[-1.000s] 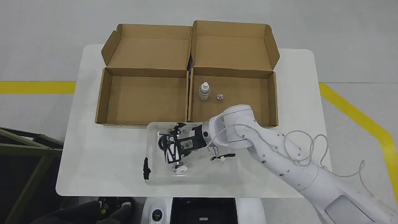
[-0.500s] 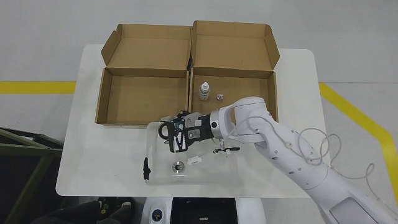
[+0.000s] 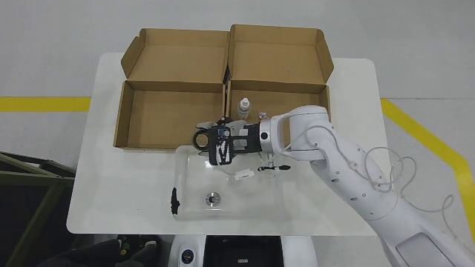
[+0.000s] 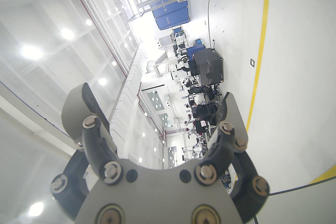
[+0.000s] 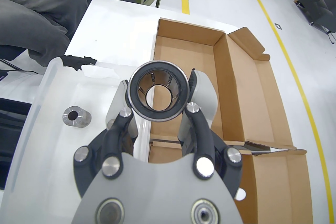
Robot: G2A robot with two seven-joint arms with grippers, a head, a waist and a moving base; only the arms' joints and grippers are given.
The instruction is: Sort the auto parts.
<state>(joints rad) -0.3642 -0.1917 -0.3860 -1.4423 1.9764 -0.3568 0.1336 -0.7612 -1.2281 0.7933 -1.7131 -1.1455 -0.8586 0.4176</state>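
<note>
My right gripper (image 5: 157, 89) is shut on a metal cylindrical bearing with a black rim (image 5: 184, 93), its bore facing the wrist camera. From above, the bearing (image 3: 202, 139) hangs over the near right corner of the empty left cardboard box (image 3: 169, 119), just past the far edge of the clear tray (image 3: 185, 193). A small metal cylinder (image 3: 213, 199) stands in the tray, also seen from the right wrist (image 5: 76, 116). My left gripper (image 4: 156, 93) is open, holds nothing and points sideways.
The right cardboard box (image 3: 297, 119) holds a white bottle-shaped part (image 3: 243, 107) and a small metal part (image 3: 261, 116). A white piece (image 3: 243, 176) and a thin black piece (image 3: 271, 169) hang from my right arm above the tray. Black tape (image 3: 174, 200) marks the tray's left rim.
My right gripper has carried the bearing up out of the tray and away toward the left box. The small metal cylinder now stands uncovered in the tray.
</note>
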